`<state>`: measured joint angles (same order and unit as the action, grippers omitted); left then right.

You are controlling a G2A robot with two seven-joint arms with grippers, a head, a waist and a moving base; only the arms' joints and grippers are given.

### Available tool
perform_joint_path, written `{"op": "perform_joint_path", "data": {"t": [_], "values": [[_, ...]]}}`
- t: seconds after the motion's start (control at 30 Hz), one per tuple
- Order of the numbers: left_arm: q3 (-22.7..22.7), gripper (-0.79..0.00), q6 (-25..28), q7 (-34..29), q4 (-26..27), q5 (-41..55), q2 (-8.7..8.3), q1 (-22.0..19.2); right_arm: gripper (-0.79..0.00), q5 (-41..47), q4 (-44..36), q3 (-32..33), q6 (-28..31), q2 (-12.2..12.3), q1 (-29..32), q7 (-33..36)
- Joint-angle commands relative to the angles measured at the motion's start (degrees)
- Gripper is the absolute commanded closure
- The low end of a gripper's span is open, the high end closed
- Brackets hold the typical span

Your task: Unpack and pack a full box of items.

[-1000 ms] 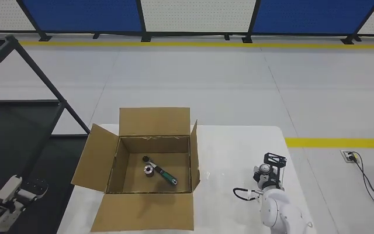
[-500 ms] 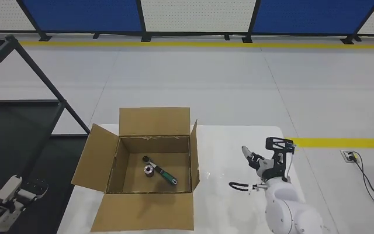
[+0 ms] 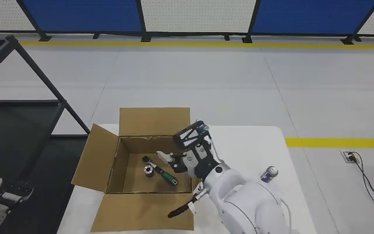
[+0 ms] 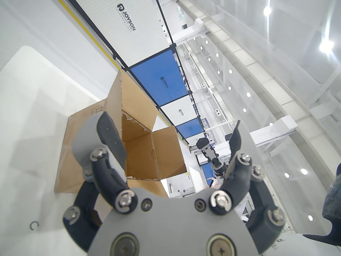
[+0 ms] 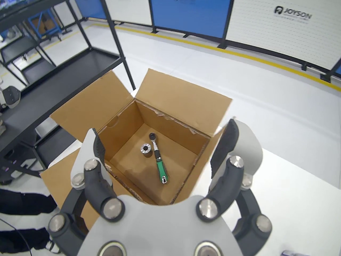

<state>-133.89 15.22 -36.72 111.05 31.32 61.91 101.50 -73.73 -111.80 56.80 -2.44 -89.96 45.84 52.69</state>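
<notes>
An open cardboard box (image 3: 155,121) stands on the white table's left half, its flaps spread outward. On its floor lie a green-handled ratchet wrench (image 3: 164,173) (image 5: 158,159) and a small metal socket (image 3: 148,170) (image 5: 146,148), close together. My right gripper (image 3: 180,145) (image 5: 162,135) hangs open and empty above the box's right wall, looking down into it. A small can with a blue top (image 3: 269,172) stands alone on the table's right side. My left gripper (image 4: 171,129) is open and empty, low beside the table, facing the box (image 4: 138,147) from outside.
The white table (image 3: 245,146) has bare room between the box and the can. A black metal shelf frame (image 3: 35,76) (image 5: 80,62) stands to the left of the table. Blue and white partition panels (image 3: 193,14) line the far floor.
My right arm swung from the table's right side to above the box. The can now stands free where that gripper was. The left arm slid farther toward the picture's lower left edge.
</notes>
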Motion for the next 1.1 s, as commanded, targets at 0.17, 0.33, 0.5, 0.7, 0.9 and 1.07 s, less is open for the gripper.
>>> {"op": "perform_joint_path", "data": {"t": [0.17, 0.33, 0.5, 0.7, 0.9, 1.07], "values": [[-1.14, -0.785, 0.61, -0.57, -0.33, 1.63, 0.41, 1.76, -0.785, 2.88, 13.08, -6.26, -6.43, -2.41, -9.82, 2.90], [-1.14, -0.785, 0.61, -0.57, -0.33, 1.63, 0.41, 1.76, -0.785, 2.88, 13.08, -6.26, -6.43, -2.41, -9.82, 2.90], [-1.14, -0.785, 0.61, -0.57, -0.33, 1.63, 0.41, 1.76, -0.785, 2.88, 13.08, -6.26, -6.43, -2.41, -9.82, 2.90], [-0.38, -0.785, 0.21, 0.27, 0.37, 0.85, 0.50, 1.59, -0.785, 7.38, 20.48, -9.47, -1.46, -3.53, -13.23, 2.46], [-0.51, -0.785, 0.67, 1.32, 0.47, 0.71, 0.85, 2.22, -0.785, 18.43, 38.84, -16.06, 1.33, -7.88, -24.64, 2.86], [-1.94, -0.785, 1.03, 1.91, -0.08, 2.03, 1.25, 3.34, -0.785, 24.15, 55.58, -21.99, 1.81, -12.42, -31.76, 3.77]]}}
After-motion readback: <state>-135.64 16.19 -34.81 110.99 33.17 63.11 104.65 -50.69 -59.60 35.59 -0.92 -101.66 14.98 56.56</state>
